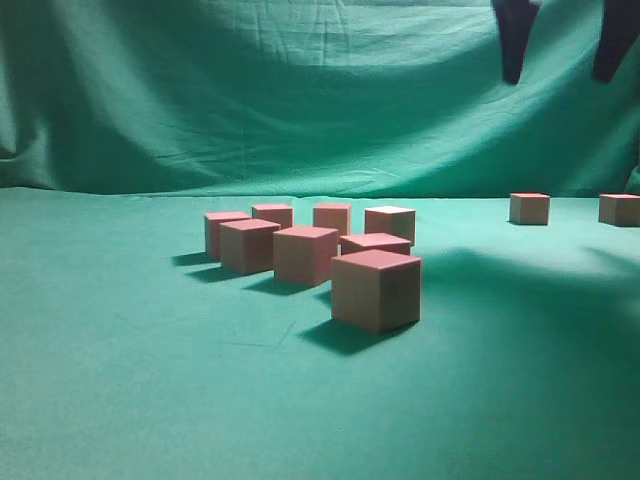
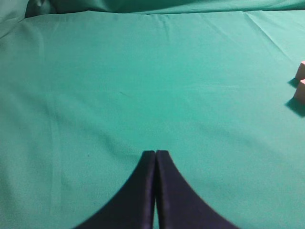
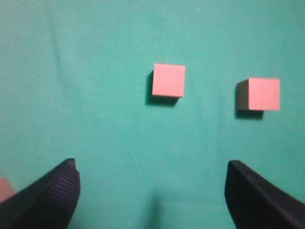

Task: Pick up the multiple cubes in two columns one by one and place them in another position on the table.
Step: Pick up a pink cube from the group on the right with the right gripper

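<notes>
Sharp-edged tan cubes (image 1: pixel 376 290) with pink tops on smooth green table (image 1: pixel 120 400). Right gripper (image 3: pixel 152 191) ribbed, spread wide, empty. Left gripper (image 2: pixel 155 153) pressed together.

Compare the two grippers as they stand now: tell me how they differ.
The left gripper has its fingers pressed together, tips touching; the right gripper stands wide open with nothing between its fingers. The left gripper hangs over bare table, with cubes only at the right edge of its wrist view; the right gripper hangs high above two separate cubes. Both have dark fingers and neither holds anything.
</notes>
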